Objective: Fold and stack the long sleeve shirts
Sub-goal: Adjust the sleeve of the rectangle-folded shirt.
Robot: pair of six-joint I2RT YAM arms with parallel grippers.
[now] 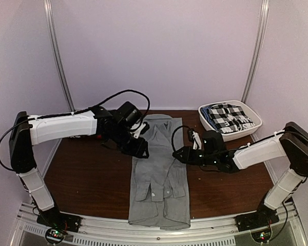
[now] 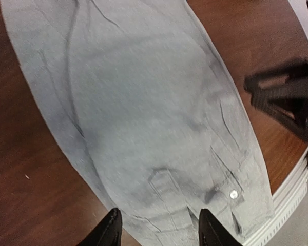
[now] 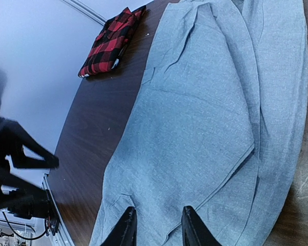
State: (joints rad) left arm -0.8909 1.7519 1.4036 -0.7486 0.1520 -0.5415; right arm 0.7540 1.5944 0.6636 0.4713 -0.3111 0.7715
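Shirts first: the grey shirt (image 1: 159,174) lies folded in a long strip down the table's (image 1: 92,169) middle, hem over the near edge. The plaid shirt (image 3: 110,43) sits folded by the far left corner. Your left gripper (image 2: 159,225) hangs above the grey shirt's left edge, fingers apart and empty. Your right gripper (image 3: 156,228) hovers at its right edge, narrowly parted, gripping nothing. You have bare wood either side. A basket (image 1: 231,137) fills the far right corner.
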